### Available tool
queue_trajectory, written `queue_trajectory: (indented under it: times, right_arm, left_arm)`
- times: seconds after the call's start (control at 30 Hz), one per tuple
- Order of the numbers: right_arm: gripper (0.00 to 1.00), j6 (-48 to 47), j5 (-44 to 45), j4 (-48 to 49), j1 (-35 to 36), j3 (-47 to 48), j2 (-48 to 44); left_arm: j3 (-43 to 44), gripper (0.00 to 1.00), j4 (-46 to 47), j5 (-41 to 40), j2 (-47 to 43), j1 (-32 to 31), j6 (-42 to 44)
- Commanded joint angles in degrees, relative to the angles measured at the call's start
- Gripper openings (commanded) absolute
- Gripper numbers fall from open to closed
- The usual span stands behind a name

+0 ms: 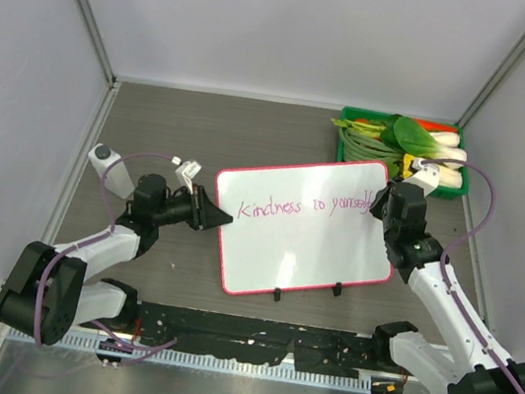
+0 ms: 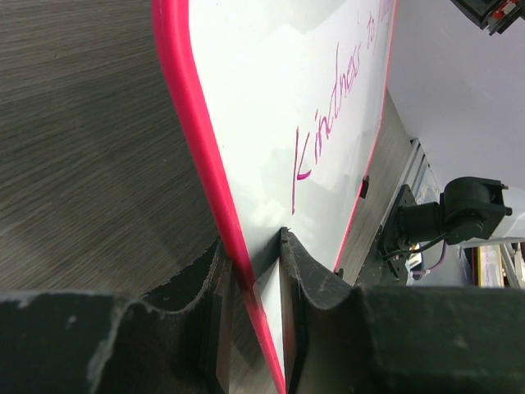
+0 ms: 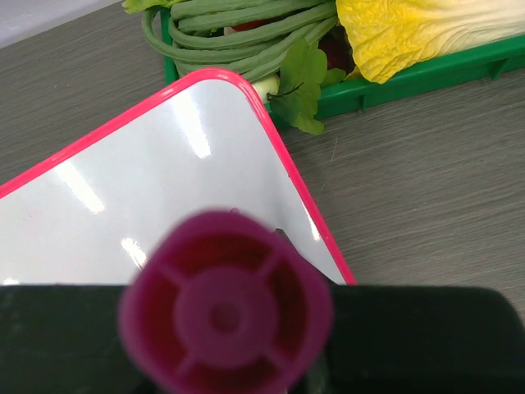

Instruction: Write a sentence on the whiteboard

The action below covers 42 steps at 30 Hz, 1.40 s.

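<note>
Right wrist: right jaws clamp a blurred marker [image 3: 225, 316] end partly hiding the whiteboard [image 3: 164, 164]; left jaws pinch its edge.

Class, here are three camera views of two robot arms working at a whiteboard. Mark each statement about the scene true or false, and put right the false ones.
1. The left gripper clamps the whiteboard by its edge. True.
2. The writing is blue. False: the sentence is pink-magenta.
3. The right gripper holds a marker. True.
4. The vegetable tray rests on top of the board. False: the green tray stands beyond the board's far right corner.
5. Two black clips sit on the board's near edge. True.
</note>
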Motion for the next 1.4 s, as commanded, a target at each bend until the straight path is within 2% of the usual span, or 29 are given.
queue_trajectory:
  times: [0.0, 0.23, 0.47, 0.6, 0.73, 0.8, 0.93, 1.07, 1.37]
  right_arm:
    - [0.01, -1.5, -0.5, 1.5, -0.2, 2.8, -1.8]
    - [0.01, -2.4, -6.4, 1.8, -0.2, 2.2, -7.5]
    - [0.01, -2.9, -13.0, 2.8, 0.1, 3.0, -6.6]
    - [0.01, -2.8, -13.9, 3.8, 2.9, 3.1, -5.5]
    - [0.01, -3.9, -4.1, 5.3, 14.0, 3.4, -4.0]
    - [0.01, -4.3, -1.4, 6.5, 20.9, 3.6, -3.0]
    - [0.01, -4.7, 0.4, 11.0, 29.7, 2.6, -0.3]
    - [0.01, -4.4, 1.1, 15.9, 36.0, 0.6, 2.1]
    - [0.01, -3.4, 1.3, 27.4, 44.4, -1.0, 10.0]
  left_arm:
    - [0.2, 0.0, -2.9, -1.4, 0.9, -1.1, 4.4]
    - [0.2, 0.0, -2.4, -1.4, 1.2, -1.1, 4.1]
    - [0.2, 0.0, -2.8, -1.2, 0.8, -1.1, 4.4]
    - [0.2, 0.0, -3.0, -1.3, 0.4, -1.2, 4.3]
    - [0.2, 0.0, -3.2, -1.2, 0.5, -1.1, 4.4]
    - [0.2, 0.0, -3.3, -1.2, 0.4, -1.2, 4.5]
    - [0.3, 0.0, -3.9, -1.2, -0.2, -1.1, 4.8]
    - [0.2, 0.0, -3.9, -1.3, -0.3, -1.1, 4.7]
    - [0.2, 0.0, -2.7, -0.7, 0.9, -1.1, 4.2]
